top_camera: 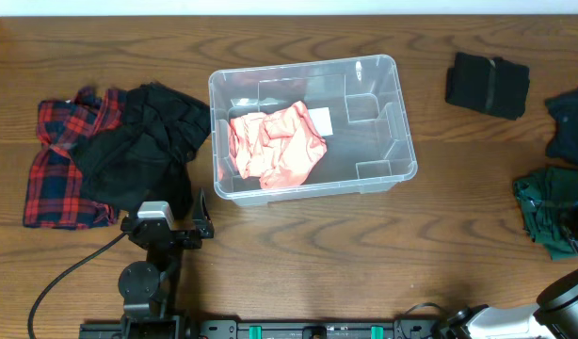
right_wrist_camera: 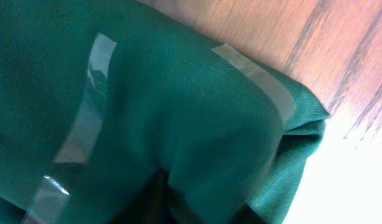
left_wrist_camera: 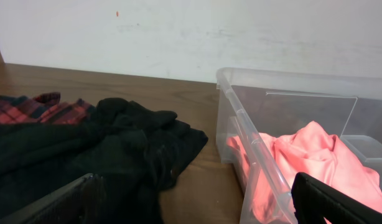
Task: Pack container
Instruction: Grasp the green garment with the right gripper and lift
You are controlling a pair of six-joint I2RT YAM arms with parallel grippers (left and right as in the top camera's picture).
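The clear container [top_camera: 403,121] stands mid-table with a crumpled pink garment [top_camera: 275,143] in its left half. In the left wrist view its near rim [left_wrist_camera: 253,149] and the pink garment [left_wrist_camera: 309,155] lie to the right. My left gripper [top_camera: 167,224] hovers open in front of the container's left corner, nothing between its fingers [left_wrist_camera: 60,204]. A green garment [top_camera: 548,202] lies at the far right. It fills the right wrist view, and my right gripper [right_wrist_camera: 197,205] is closing on a bunched fold of this green garment [right_wrist_camera: 178,112], its fingers mostly buried in cloth.
A black garment [top_camera: 143,141] lies on a red plaid shirt [top_camera: 58,174] left of the container. A folded black cloth [top_camera: 487,83] and a dark navy garment [top_camera: 569,118] lie at the back right. Strips of clear tape [right_wrist_camera: 85,106] cross the green cloth.
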